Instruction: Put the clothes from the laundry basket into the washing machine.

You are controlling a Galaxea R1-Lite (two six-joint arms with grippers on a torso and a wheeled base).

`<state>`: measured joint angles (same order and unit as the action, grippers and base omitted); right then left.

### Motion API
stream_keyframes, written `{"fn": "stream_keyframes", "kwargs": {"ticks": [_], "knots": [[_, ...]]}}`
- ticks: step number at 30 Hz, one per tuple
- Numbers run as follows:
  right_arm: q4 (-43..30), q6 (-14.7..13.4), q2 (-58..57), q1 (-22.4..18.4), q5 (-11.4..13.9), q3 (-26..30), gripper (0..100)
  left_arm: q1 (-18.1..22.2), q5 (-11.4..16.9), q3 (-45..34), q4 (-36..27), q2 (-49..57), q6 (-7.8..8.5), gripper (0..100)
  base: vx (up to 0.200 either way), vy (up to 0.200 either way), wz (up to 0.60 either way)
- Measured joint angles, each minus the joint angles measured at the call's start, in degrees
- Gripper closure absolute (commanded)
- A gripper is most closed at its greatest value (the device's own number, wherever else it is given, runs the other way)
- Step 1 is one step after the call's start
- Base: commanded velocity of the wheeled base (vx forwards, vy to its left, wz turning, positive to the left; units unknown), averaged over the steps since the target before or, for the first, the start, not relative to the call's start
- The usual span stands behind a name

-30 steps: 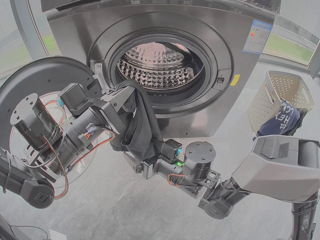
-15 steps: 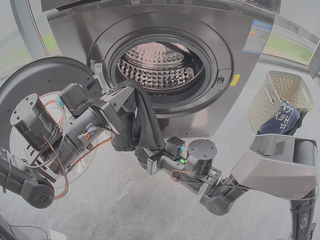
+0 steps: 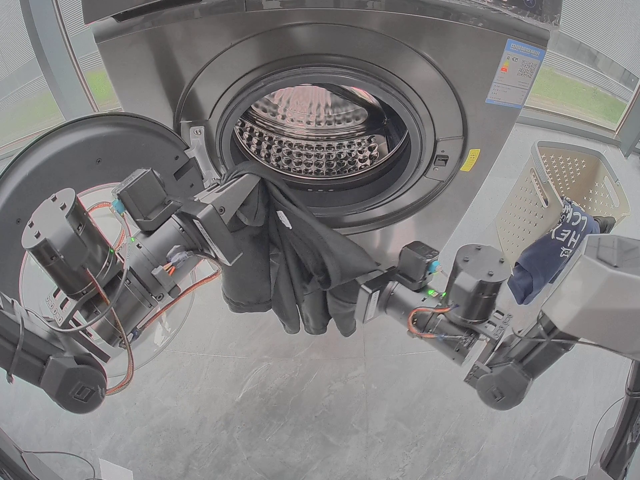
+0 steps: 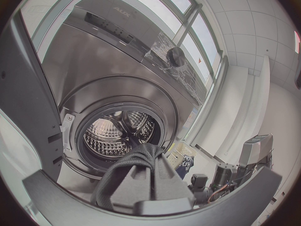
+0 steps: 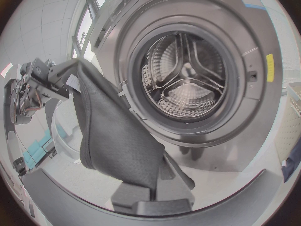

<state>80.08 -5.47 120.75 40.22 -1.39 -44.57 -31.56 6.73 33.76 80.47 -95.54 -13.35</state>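
Cloth (image 3: pixel 293 261) hangs between my left gripper (image 3: pixel 245 188) and right gripper (image 3: pixel 359 293), both clenched on it — I'd lift both over the drum (image 3: pixel 313 148) lip, then push far inside.

The washing machine (image 3: pixel 373 41) is set at the back, its door (image 3: pixel 73 155) swung open to the left and the drum (image 3: pixel 320 135) exposed. Before the opening a garment (image 3: pixel 300 261) is stretched between two grippers — pinched high by the left gripper (image 3: pixel 248 187), at the opening's lower left rim, and lower, further right, by the right gripper (image 3: pixel 357 287). The laundry basket (image 3: pixel 527 211) is placed right of the machine — a second garment (image 3: pixel 557 248) is draped over its rim.
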Motion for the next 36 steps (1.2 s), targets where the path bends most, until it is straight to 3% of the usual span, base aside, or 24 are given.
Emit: {"fn": "stream_keyframes", "kwargs": {"ticks": [6,10,18,29,30,36], "knots": [[0.2,0.8,-4.6,-5.0,1.8,3.1,100,0.5,0.0,-0.2,0.1,-0.1,0.09,100,0.000,0.000,0.00],[1.5,0.4,-6.9,-7.0,1.7,3.2,100,0.6,0.4,-0.8,0.2,-0.1,0.27,100,0.000,0.000,0.00],[7.3,-2.1,-9.1,-7.7,1.2,2.6,100,-1.3,0.9,-3.8,0.4,0.2,0.41,100,0.000,0.000,0.00],[8.1,-3.8,-14.6,-7.2,1.4,4.3,100,-5.8,0.9,-4.8,0.2,-4.7,0.44,100,0.000,0.000,0.00],[8.1,-3.8,-14.9,-7.2,1.4,4.4,100,-6.0,0.9,-4.5,0.4,-5.9,0.44,0,0.000,0.000,0.00],[8.1,-4.0,-16.2,-6.4,1.5,4.5,100,-6.3,0.8,-1.8,3.3,-13.8,0.41,0,0.000,0.000,0.00]]}}
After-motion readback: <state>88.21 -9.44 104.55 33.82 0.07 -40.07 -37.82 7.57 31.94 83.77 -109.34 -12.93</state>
